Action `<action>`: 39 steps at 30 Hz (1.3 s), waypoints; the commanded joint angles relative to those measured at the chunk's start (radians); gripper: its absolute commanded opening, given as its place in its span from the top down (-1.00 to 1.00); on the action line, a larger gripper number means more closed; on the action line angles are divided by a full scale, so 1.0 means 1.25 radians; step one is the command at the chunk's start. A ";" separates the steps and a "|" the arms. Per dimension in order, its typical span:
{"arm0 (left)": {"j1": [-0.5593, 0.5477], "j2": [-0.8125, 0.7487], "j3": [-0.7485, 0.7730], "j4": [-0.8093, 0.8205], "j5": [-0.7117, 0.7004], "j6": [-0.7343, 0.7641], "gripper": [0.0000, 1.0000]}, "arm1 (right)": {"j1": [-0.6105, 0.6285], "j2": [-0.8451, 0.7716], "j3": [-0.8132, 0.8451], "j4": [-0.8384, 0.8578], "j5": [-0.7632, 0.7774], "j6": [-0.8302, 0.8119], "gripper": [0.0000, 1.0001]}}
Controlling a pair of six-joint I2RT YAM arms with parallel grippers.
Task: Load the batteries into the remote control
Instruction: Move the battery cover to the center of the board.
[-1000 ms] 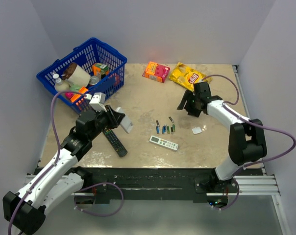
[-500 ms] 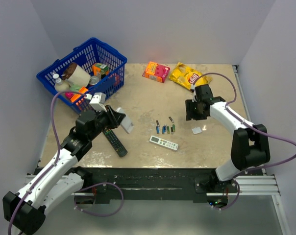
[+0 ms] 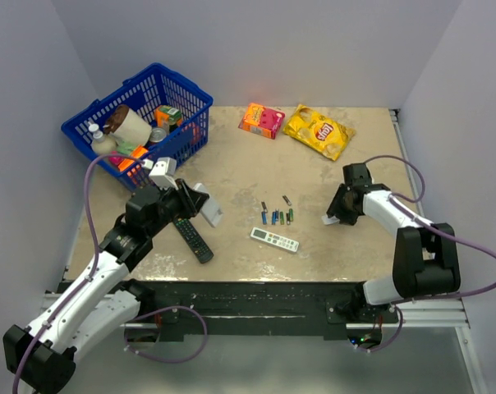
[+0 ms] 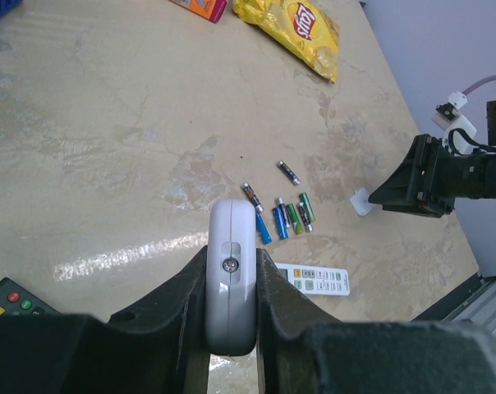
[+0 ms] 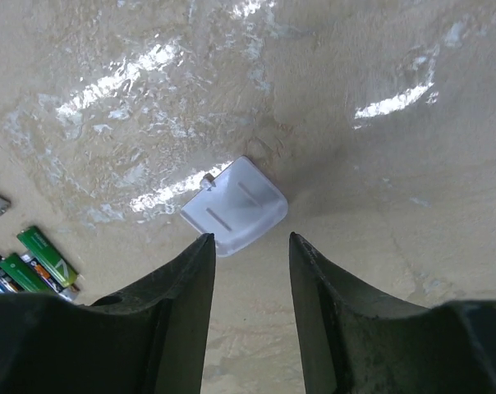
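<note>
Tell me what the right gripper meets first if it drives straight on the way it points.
Most likely the small white rounded-square plastic cover, lying flat on the beige stone-look table. It sits just ahead of the right gripper, roughly centred before its open fingers. The depth is hard to judge.

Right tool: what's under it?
A small white cover lies flat on the table, at the tips of the right tool, whose fingers are open and not gripping it. Whatever is beneath the cover is hidden.
</note>
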 commanded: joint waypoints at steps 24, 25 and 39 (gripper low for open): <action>0.003 -0.016 0.023 0.004 0.002 0.000 1.00 | -0.007 0.018 -0.082 0.145 0.004 0.193 1.00; 0.003 -0.016 0.025 0.004 0.003 -0.001 1.00 | -0.006 0.015 -0.087 0.151 0.000 0.191 1.00; 0.003 -0.014 0.031 0.000 0.004 -0.002 1.00 | -0.017 -0.031 -0.100 0.181 -0.057 0.112 0.28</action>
